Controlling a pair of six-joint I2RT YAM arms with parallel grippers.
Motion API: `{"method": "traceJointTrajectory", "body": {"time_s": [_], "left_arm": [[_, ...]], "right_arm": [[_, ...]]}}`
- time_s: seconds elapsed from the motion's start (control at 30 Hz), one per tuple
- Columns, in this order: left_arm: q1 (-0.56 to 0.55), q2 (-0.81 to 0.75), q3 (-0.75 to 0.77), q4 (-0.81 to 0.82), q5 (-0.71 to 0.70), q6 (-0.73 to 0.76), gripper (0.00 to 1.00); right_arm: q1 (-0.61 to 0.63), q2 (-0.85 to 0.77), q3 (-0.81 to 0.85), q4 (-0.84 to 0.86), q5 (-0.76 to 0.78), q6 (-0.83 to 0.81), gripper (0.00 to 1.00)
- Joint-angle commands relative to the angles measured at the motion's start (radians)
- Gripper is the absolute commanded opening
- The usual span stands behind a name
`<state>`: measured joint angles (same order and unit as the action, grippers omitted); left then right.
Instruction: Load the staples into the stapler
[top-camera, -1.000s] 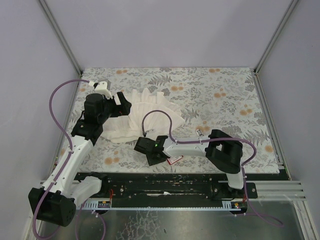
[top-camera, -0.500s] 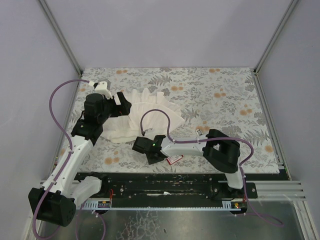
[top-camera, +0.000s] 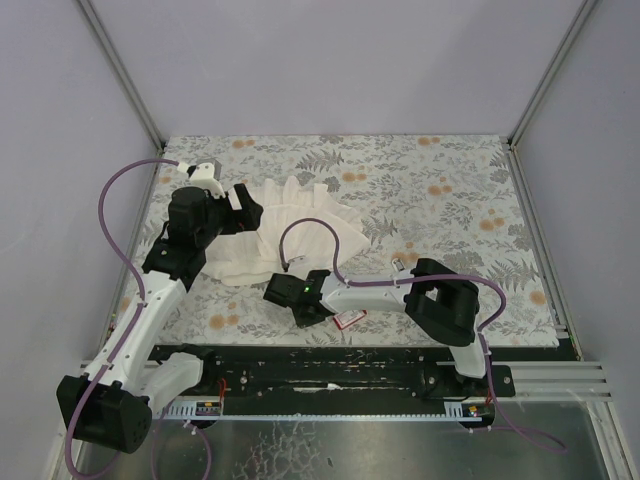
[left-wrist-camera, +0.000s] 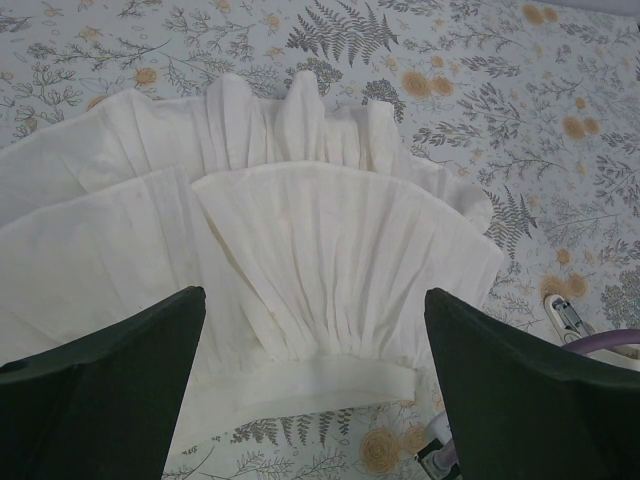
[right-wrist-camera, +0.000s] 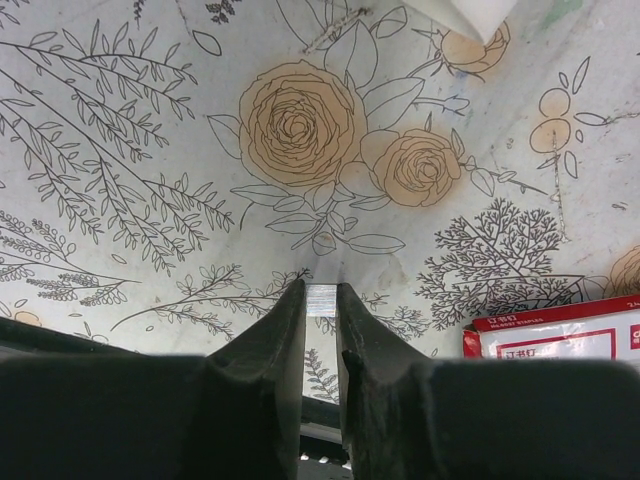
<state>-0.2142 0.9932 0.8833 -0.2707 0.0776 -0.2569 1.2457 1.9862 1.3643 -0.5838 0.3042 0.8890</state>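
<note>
My right tool (right-wrist-camera: 320, 292) was clenched low over the flowered bench (top-camera: 450, 180), its two tips pinching a short silvery staple strip (right-wrist-camera: 322, 300) right at the surface. The red box (right-wrist-camera: 560, 335) lay just beside that tool, on its right and not touching it. Farther out, the stapler (top-camera: 400, 262) sat on the bench beyond the right arm, apart from both tools. My left tool (left-wrist-camera: 315, 330) hung released, its fingers spread wide over the white pleated cloth (left-wrist-camera: 300, 230).
</note>
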Motion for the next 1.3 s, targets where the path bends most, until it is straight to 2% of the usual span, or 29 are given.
{"method": "traceJointTrajectory", "body": {"time_s": [0.0, 0.2, 0.37, 0.5, 0.67, 0.83, 0.9, 0.97, 1.13, 1.27], "left_arm": [[0.000, -0.012, -0.014, 0.050, 0.007, -0.008, 0.90], [-0.001, -0.017, -0.028, 0.059, 0.033, -0.033, 0.89], [0.000, -0.069, -0.094, 0.087, 0.136, -0.161, 0.90], [-0.001, -0.133, -0.173, 0.150, 0.280, -0.312, 0.89], [-0.012, -0.183, -0.302, 0.308, 0.489, -0.537, 0.87], [-0.072, -0.180, -0.413, 0.643, 0.604, -0.795, 0.86], [-0.109, -0.164, -0.438, 0.777, 0.613, -0.876, 0.85], [-0.151, -0.152, -0.433, 0.840, 0.595, -0.909, 0.84], [-0.259, -0.110, -0.373, 0.897, 0.558, -0.906, 0.79], [-0.306, -0.071, -0.345, 0.955, 0.556, -0.917, 0.70]], "right_arm": [[0.008, -0.039, 0.005, -0.009, 0.050, -0.030, 0.20], [-0.047, -0.221, -0.073, 0.109, 0.032, -0.096, 0.19], [-0.202, -0.388, -0.209, 0.291, -0.134, -0.153, 0.19], [-0.332, -0.493, -0.307, 0.430, -0.296, -0.187, 0.19], [-0.466, -0.646, -0.369, 0.526, -0.453, -0.197, 0.20], [-0.516, -0.762, -0.395, 0.610, -0.562, -0.178, 0.20], [-0.520, -0.794, -0.408, 0.660, -0.601, -0.155, 0.20], [-0.520, -0.817, -0.424, 0.726, -0.648, -0.113, 0.20], [-0.520, -0.842, -0.462, 0.892, -0.741, -0.038, 0.21], [-0.520, -0.846, -0.480, 0.962, -0.791, -0.005, 0.21]]}}
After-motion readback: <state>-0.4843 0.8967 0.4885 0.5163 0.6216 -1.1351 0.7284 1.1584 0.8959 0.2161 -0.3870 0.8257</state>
